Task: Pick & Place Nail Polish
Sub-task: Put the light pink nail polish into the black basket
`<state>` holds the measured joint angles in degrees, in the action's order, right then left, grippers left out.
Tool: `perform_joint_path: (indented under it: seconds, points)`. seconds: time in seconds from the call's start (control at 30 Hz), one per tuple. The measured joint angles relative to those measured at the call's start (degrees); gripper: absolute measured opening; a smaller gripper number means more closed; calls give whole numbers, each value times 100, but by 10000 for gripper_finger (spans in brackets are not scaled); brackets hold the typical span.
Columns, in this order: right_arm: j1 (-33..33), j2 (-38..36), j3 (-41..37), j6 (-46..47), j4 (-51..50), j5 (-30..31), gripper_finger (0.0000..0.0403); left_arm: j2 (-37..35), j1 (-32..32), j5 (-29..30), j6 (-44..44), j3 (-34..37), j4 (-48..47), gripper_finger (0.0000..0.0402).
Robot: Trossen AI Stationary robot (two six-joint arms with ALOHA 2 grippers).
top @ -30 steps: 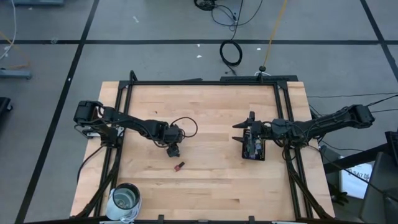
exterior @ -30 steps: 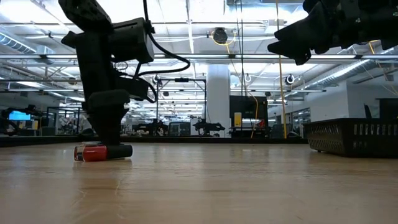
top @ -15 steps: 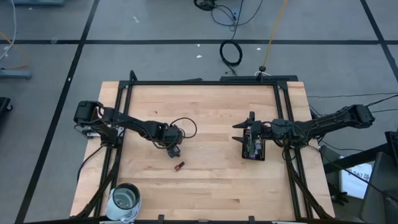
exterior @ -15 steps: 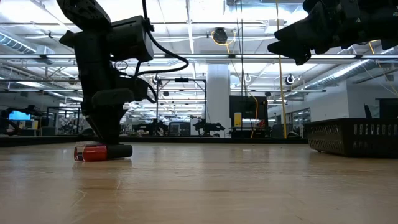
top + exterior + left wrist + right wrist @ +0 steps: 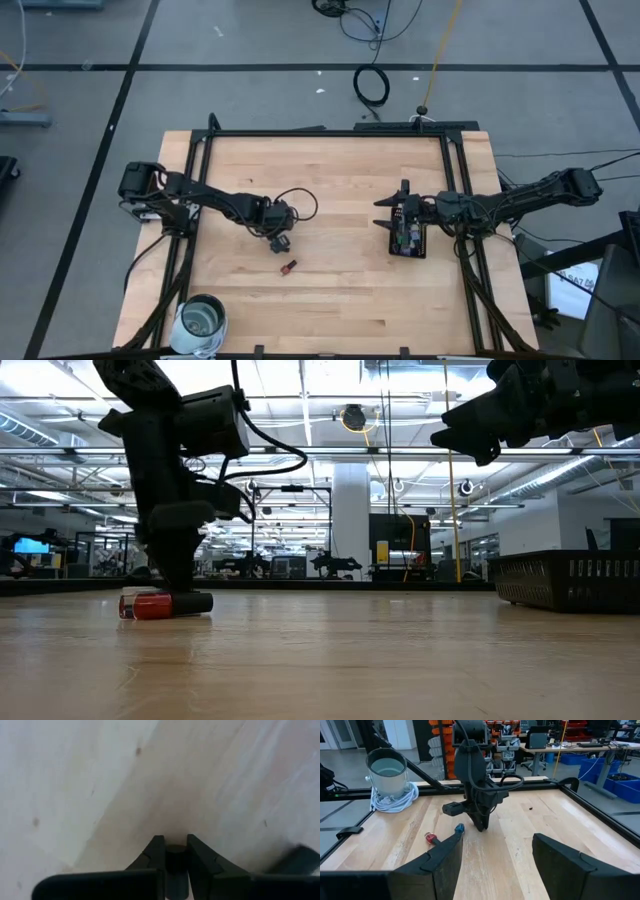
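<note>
My left gripper (image 5: 281, 244) points down at the table's middle left, shut on a small bottle of nail polish (image 5: 175, 856). A blue bit (image 5: 459, 827) shows on the table beside its fingertips (image 5: 481, 825). Just nearer the front edge, a red bottle with a dark cap (image 5: 289, 267) (image 5: 160, 605) lies on its side on the wood. My right gripper (image 5: 385, 212) (image 5: 497, 865) hangs open and level above the left end of the black tray (image 5: 409, 245), which holds several bottles. My left gripper pinches a dark rounded end, seemingly the bottle's cap (image 5: 175, 851), between its two fingers (image 5: 155, 855). The fingers come from above, pointing steeply down, with their tips at the table top. The rest of the bottle is hidden under the fingers.
A large round glass jar (image 5: 202, 322) on a white coil stands at the near left corner. The black frame rails (image 5: 330, 133) run along the table's edges. Bare wood lies between the two arms.
My left gripper has shut its fingers from wide open, staying in place over the same spot. The red bottle has not moved.
</note>
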<state>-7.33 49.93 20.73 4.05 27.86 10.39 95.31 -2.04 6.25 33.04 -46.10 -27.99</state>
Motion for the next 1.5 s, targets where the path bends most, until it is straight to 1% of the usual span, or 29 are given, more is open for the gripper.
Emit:
perform_joint_path:
  seconds: [0.17, 0.3, 0.37, 0.53, 0.57, 0.67, 0.7, 0.73, 0.77, 0.87, 0.93, 1.0, 1.1, 1.2, 1.33, 1.4, 1.5]
  points:
    - [2, 0, 0, 0, -7, 4, 226, -250, 7, 572, -510, -308, -16, 33]
    - [9, 0, 2, -18, -46, 129, 226, -620, 47, 926, -1153, -673, 366, 33]
    - [26, 0, 2, -20, -106, 259, 226, -762, 52, 1014, -1564, -718, 735, 33]
    - [30, 0, 9, -24, -371, 681, 226, -972, 48, 1030, -3011, -777, 2669, 33]
    - [30, 0, 9, -19, -481, 868, 226, -952, 48, 973, -3297, -761, 2990, 33]
    - [142, 0, 11, 225, -962, 1683, 226, -793, 120, 558, -3850, -724, 4169, 33]
    - [212, 0, 9, 300, -1143, 1814, 226, -751, 165, 384, -3992, -690, 4520, 33]
    - [293, 2, 9, 371, -1283, 1823, 226, -686, 214, 186, -4128, -673, 4858, 33]
    - [363, 4, 9, 427, -1363, 1769, 226, -606, 267, -20, -4258, -666, 5185, 33]
    - [518, 29, 9, 429, -1319, 1281, 226, -342, 447, -717, -4420, -642, 5948, 33]
    - [554, 34, 9, 380, -1294, 1043, 226, -188, 572, -1206, -4407, -645, 6437, 33]
    - [561, 35, 9, 348, -1270, 990, 226, -74, 677, -1496, -4239, -646, 6771, 33]
    - [564, 39, 7, 254, -1266, 1036, 226, 33, 787, -1696, -4145, -650, 6934, 33]
    - [605, 162, 7, 252, -1113, 1034, 226, 113, 824, -1754, -4118, -650, 7184, 33]
    - [625, 645, 1, 274, -669, 1016, 228, 282, 822, -1988, -4001, -654, 7629, 33]
    - [642, 973, 0, 274, -276, 832, 233, 419, 820, -2132, -3930, -654, 7838, 33]
    - [744, 1405, -2, 299, 355, 302, 253, 631, 821, -2199, -3772, -656, 8161, 33]
